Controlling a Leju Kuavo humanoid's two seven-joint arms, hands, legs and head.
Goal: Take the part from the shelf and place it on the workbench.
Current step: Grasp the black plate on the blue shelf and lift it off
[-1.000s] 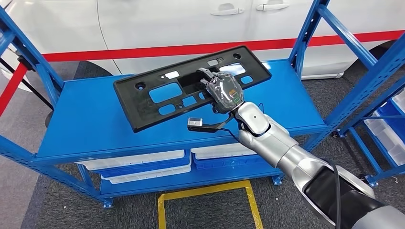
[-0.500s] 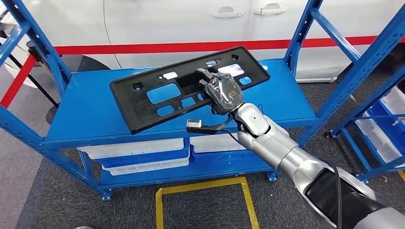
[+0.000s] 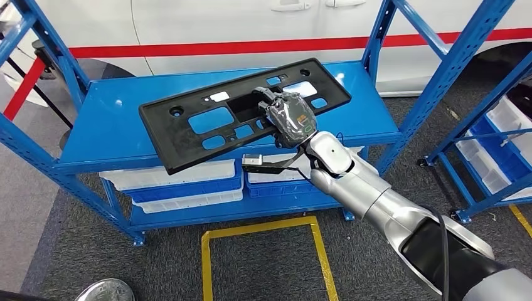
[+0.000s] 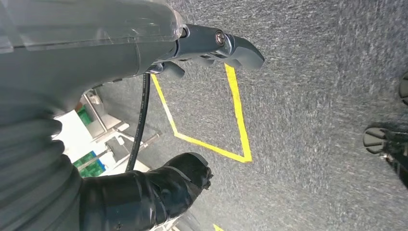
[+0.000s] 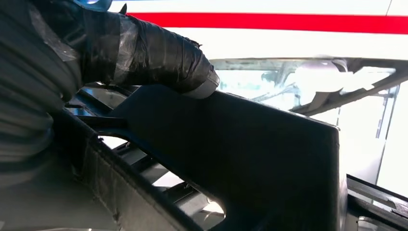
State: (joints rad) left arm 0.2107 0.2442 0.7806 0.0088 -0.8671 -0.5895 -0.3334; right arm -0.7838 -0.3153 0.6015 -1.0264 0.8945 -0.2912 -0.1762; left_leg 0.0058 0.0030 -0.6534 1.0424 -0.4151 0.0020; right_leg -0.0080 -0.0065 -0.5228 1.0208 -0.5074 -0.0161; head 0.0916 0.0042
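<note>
We see the part (image 3: 219,119), a long black plastic panel pierced with rectangular and round openings, held over the top deck of the blue shelf (image 3: 106,135). It lies tilted, its far end toward the right and higher, its near left corner reaching past the shelf's front edge. Whether any of it touches the deck we cannot tell.

The right robot hand (image 3: 290,118) grips the part near the middle of its length, fingers curled through one of the larger central openings and the back of the hand toward us. In the right wrist view the part (image 5: 250,159) appears as a dark wall close to the camera, and the taped dark thumb of the right robot hand (image 5: 144,48) presses on its top edge.

The left robot hand (image 4: 159,110) hangs over the grey carpeted floor (image 4: 312,96) with nothing in it, thumb and fingers apart.

Below the top deck, white and blue bins (image 3: 182,182) sit on a lower level of the shelf. Yellow floor tape (image 3: 263,257) marks a rectangle in front of it. Behind the shelf stands a white car (image 3: 251,25) with a red barrier belt stretched in front of it, and a second blue rack (image 3: 495,144) holding bins stands to the right.
</note>
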